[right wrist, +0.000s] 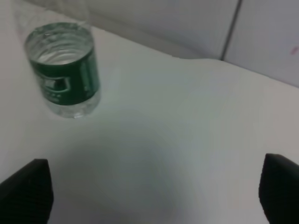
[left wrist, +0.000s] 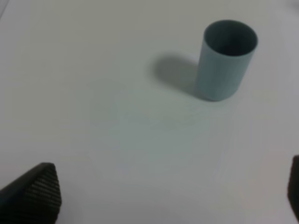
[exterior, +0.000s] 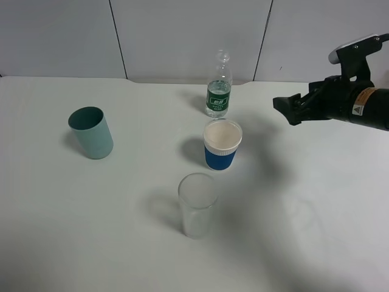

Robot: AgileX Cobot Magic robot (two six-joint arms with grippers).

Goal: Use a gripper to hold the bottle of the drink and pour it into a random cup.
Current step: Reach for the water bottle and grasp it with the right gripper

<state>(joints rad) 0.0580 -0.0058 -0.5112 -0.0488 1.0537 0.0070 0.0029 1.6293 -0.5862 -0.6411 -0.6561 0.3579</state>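
Claw: right claw spread, empty, held level over right edge of table.
Room: open table between it and bottle near far edge.

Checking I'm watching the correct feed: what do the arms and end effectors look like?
The right end effector is black and blocky, on a black arm with an orange warning label and a pale grey top piece. The left end effector shows only black, cross-hatched fingertips.
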